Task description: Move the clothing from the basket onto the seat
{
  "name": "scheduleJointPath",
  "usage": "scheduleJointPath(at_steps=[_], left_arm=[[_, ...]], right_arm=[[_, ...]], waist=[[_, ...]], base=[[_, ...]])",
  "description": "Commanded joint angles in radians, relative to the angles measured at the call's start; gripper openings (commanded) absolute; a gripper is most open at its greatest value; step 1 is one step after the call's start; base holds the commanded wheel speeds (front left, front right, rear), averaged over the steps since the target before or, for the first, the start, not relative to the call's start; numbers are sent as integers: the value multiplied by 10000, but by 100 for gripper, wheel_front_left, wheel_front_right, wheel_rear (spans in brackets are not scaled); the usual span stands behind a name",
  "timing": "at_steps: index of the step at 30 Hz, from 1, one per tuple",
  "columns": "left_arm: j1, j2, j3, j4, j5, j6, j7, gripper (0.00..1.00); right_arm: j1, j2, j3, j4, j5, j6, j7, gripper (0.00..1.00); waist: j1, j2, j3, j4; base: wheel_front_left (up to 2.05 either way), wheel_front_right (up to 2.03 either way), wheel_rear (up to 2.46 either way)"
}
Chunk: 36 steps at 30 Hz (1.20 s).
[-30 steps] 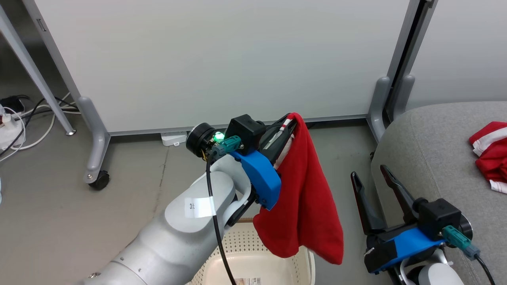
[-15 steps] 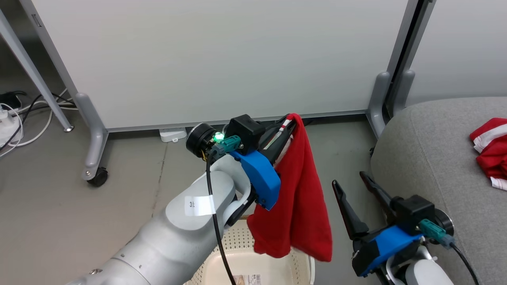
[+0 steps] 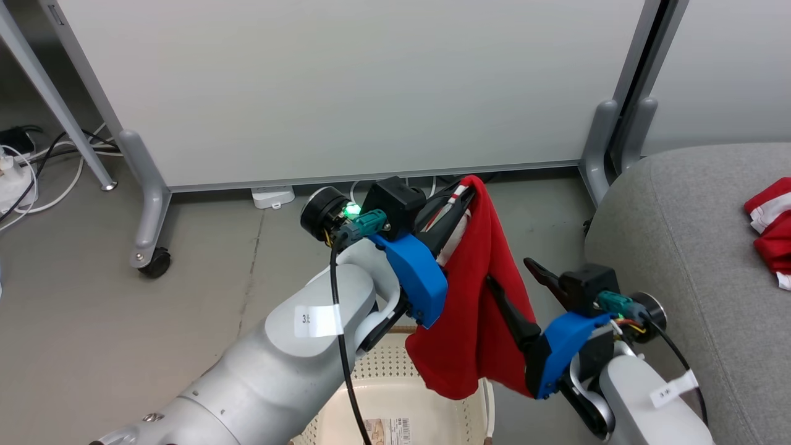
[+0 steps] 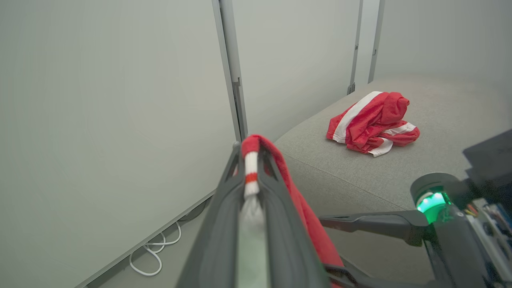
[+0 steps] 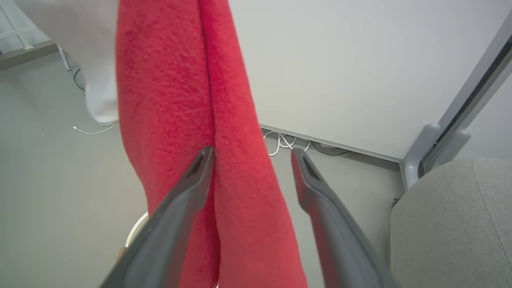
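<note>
A red garment [image 3: 476,309] of the clothing hangs by its white-striped trim from my left gripper [image 3: 462,193], which is shut on it above the basket [image 3: 383,395]. In the left wrist view the trim [image 4: 251,168] sits pinched between the fingertips. My right gripper [image 3: 516,279] is open beside the hanging cloth. In the right wrist view a fold of red fabric [image 5: 240,120] hangs between its spread fingers [image 5: 198,172]. A second red-and-white garment [image 4: 372,128] lies crumpled on the grey seat [image 3: 680,247].
White partition panels on grey wheeled feet [image 3: 148,235] stand behind, with cables [image 3: 31,185] on the floor at the left. The cream basket's rim [image 5: 134,236] shows below the cloth. The seat's rounded corner [image 5: 452,224] is close on the right.
My right gripper has swung left from beside the seat to the hanging garment, and its open fingers now straddle the cloth. The left gripper keeps its hold. The head view shifted slightly.
</note>
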Motion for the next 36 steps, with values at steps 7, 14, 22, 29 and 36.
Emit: scheduleJointPath(at_steps=[7,14,22,29,36], left_arm=[[-253,-2,-163,-174,-111,-14,-70,0],[-286,-4,-173,-226,-126,-14,-70,0],[-189,-5,-184,-252,-128,-14,-71,0],[-78,-5,-232,-149,-193,-13,-66,0],[-14,-3,-262,-1,-275,-14,-64,0]], right_arm=[[-1324,23,1057,1719,704,1,-225,100],[-2342,190,2177,3011,1830,1,-574,100],[-2992,310,3379,3777,3018,1,-1022,0],[-3180,158,4180,4115,3856,1,-1391,0],[-3319,34,4701,4419,4454,1,-1679,0]], waist=[[-1,0,118,62],[-1,0,161,75],[-1,0,96,69],[-1,0,2,-8],[-1,0,-49,-93]], base=[[0,0,0],[0,0,0],[0,0,0],[0,0,0],[0,0,0]])
